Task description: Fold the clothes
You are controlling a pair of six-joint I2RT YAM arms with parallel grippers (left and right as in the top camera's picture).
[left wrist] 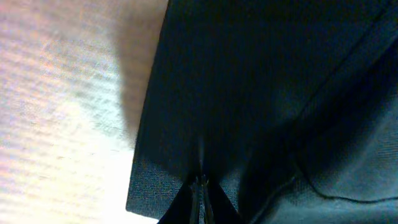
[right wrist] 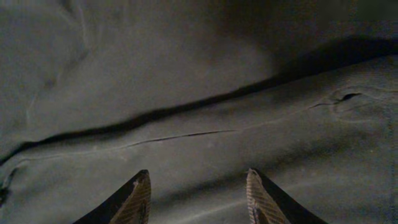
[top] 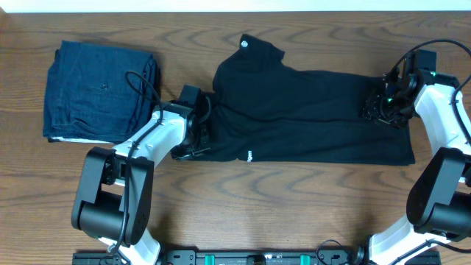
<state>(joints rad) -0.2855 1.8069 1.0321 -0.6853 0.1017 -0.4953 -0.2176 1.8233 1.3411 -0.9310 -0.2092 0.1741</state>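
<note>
One soft black short-sleeved T-shirt (top: 309, 110) lies spread across the brown wooden surface (top: 294, 213), its left edge pinched by the left end effector (left wrist: 200, 186), seemingly to lay it down flat, the right end effector (right wrist: 198, 177) hanging wide over its right end.

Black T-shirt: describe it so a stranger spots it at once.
On the wooden table, look across the middle. The black T-shirt lies spread wide there, a small white logo at its near edge. The dark blue garment beside it is folded square.

L gripper (left wrist: 200, 185) pinched shut, R gripper (right wrist: 198, 178) spread apart, both pointing down.
</note>
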